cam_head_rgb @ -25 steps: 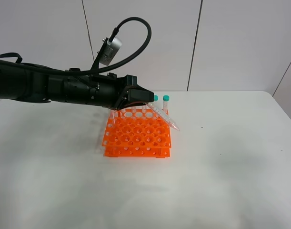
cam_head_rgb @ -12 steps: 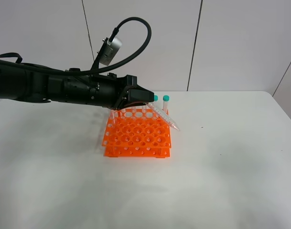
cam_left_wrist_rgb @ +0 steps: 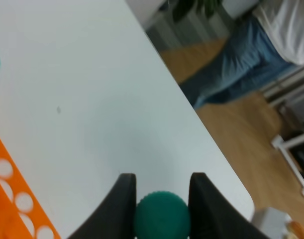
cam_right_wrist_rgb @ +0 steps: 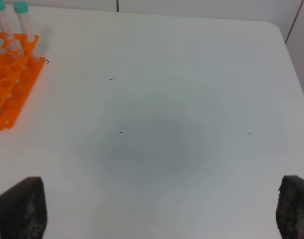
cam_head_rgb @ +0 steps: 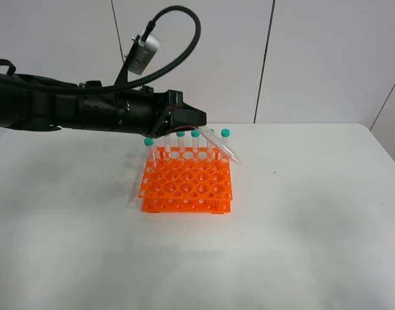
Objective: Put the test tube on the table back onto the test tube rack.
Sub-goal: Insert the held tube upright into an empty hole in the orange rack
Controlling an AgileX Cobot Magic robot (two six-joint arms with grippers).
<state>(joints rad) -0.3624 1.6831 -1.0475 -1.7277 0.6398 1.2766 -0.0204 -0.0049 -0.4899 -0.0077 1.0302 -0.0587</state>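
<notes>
My left gripper (cam_head_rgb: 198, 126) reaches in from the left and is shut on the test tube (cam_head_rgb: 224, 150) at its teal cap. The tube hangs tilted, tip down and to the right, over the back right corner of the orange test tube rack (cam_head_rgb: 187, 186) on the white table (cam_head_rgb: 313, 226). In the left wrist view the teal cap (cam_left_wrist_rgb: 160, 216) sits clamped between the two black fingers (cam_left_wrist_rgb: 125, 200). Several other teal-capped tubes (cam_head_rgb: 180, 143) stand in the rack's back row. My right gripper (cam_right_wrist_rgb: 156, 204) is open and empty, off to the right of the rack (cam_right_wrist_rgb: 10, 84).
The rack stands near the table's middle, a little to the back. White wall panels rise behind the table. In the left wrist view a person in jeans (cam_left_wrist_rgb: 241, 64) stands on the floor beyond the table's edge.
My left gripper has lifted and drawn back a little with the tube, so the tube's tip hangs higher. The back-row tubes now show below the arm.
</notes>
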